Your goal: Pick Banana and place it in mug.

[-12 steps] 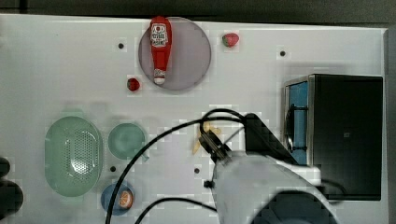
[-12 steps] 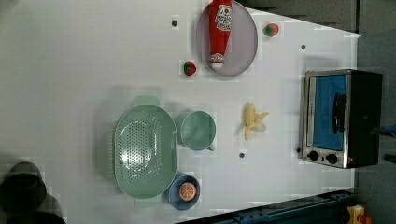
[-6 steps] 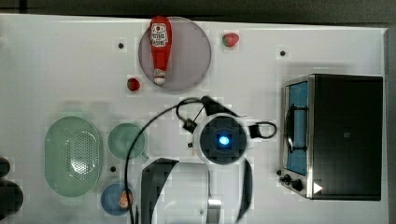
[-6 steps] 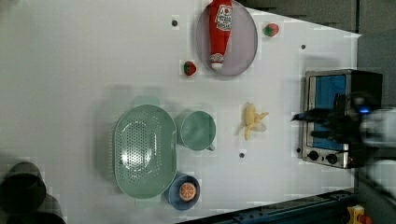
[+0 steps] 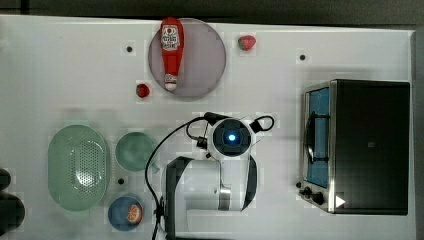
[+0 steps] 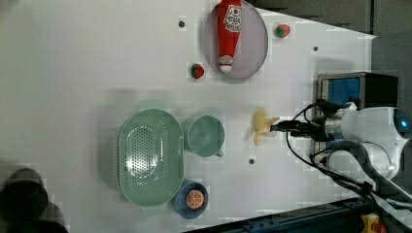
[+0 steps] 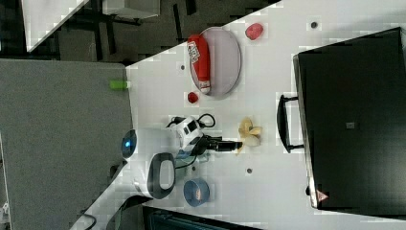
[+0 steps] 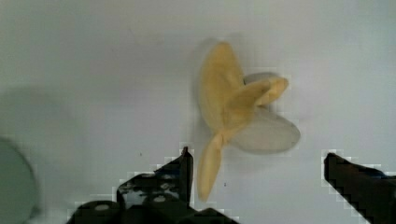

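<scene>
While its fingers stand spread wide and hold nothing, the pincer [image 8: 257,163] hangs over the banana [image 8: 233,107], a pale-yellow piece with its peel splayed open, lying on the white bench [image 6: 97,58] just ahead of the fingertips; one finger sits close beside the thin stem end. In the left view the pincer [image 6: 282,128] reaches almost to the banana [image 6: 262,126], with the teal mug [image 6: 205,136] standing beyond the fruit on the far side from the arm, beside a green perforated basket [image 6: 150,158]. The step in hand appears to be the approach to the grasp (no contact can be made out yet). To do it well, the pincer would best centre over the thicker yellow body rather than the narrow stem or the loose peel flaps, descend straight, and close only once both fingers flank the fruit, since a grip on a flap alone could slip.
</scene>
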Motion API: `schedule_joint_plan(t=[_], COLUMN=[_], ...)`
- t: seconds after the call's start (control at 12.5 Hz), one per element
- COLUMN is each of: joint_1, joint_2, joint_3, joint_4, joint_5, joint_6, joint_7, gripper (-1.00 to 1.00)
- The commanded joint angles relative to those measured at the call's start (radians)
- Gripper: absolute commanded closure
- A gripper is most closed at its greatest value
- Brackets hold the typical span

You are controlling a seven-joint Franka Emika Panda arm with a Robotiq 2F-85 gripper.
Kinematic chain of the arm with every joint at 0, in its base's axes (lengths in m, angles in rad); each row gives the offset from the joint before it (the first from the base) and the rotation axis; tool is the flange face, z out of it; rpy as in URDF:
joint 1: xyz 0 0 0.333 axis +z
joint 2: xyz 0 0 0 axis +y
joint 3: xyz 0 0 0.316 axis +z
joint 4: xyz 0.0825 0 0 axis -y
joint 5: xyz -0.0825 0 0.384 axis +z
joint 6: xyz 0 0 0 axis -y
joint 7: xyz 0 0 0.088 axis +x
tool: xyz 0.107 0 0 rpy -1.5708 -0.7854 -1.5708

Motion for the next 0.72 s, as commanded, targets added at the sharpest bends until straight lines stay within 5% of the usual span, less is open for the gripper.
schedule_joint_plan(t=[0.08,0.48,0.72], joint_1=[-0.014,-0.015,-0.015], joint_2=[0.071,0.200,0.210], joint_3=[0.013,0.019,0.021], joint_4=[0.003,0.004,0.005], joint_5=[-0.001,-0.001,-0.001], joint_6=[0.085,0.228,0.243], joint_7=[-0.101,-0.101,-0.101], gripper=[-1.00,-0.91,-0.17])
